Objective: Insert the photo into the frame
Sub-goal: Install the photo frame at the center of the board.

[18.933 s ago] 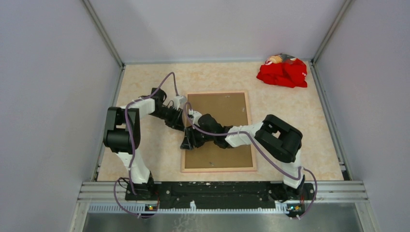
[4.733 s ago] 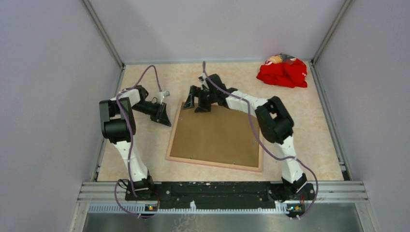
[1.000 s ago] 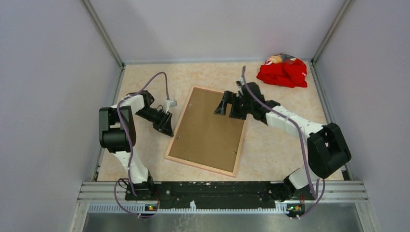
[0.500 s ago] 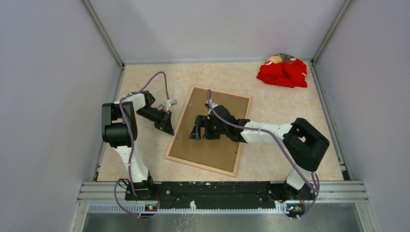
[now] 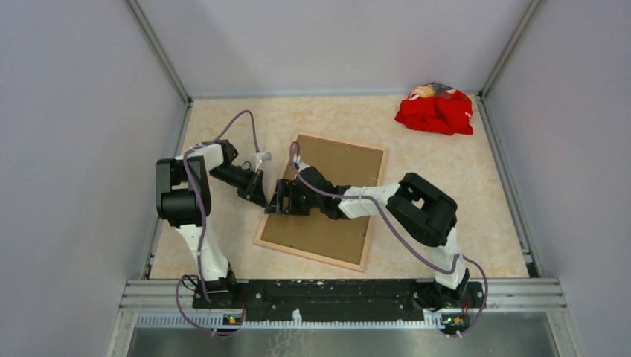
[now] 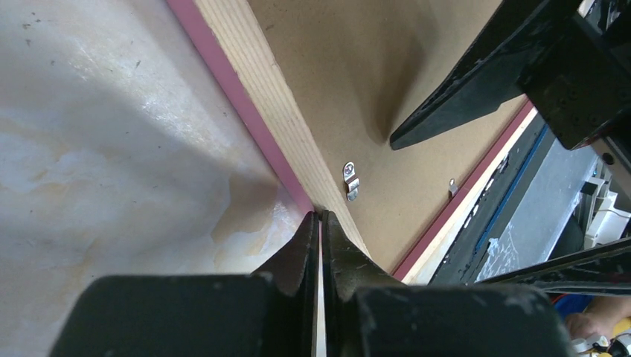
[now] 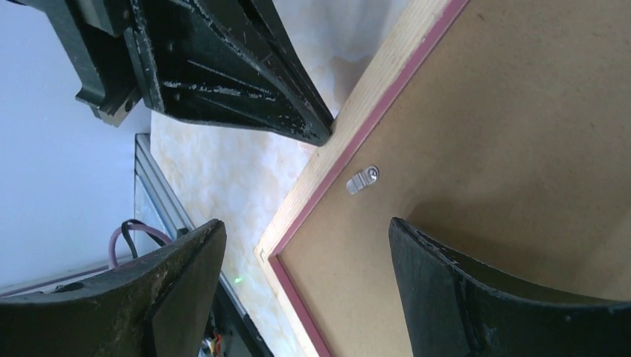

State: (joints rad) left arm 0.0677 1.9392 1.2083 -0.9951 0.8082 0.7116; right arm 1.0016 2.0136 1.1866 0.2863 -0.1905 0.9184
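The frame [image 5: 309, 256] lies face down and askew mid-table, pale wood rim up with a pink inner edge, and a brown backing board [image 5: 331, 223] fills it. The photo is hidden. My left gripper [image 5: 262, 202] is shut, its tips [image 6: 321, 216] touching the outer side of the frame's left rail [image 6: 253, 97] near a small metal turn clip [image 6: 350, 181]. My right gripper [image 5: 279, 204] hangs open just above that same rail [image 7: 372, 97]. One of its fingers is over the table and the other over the board [image 7: 521, 111], with nothing between them [image 7: 305, 223].
A crumpled red cloth [image 5: 435, 111] lies in the far right corner. Grey walls enclose the table on three sides. A metal rail [image 5: 342, 294] runs along the near edge. The two grippers sit close together at the frame's left rail.
My right arm swept from the frame's far right corner across the board to its left rail, jaws narrowing slightly. My left gripper closed and stayed in place. The frame has not moved.
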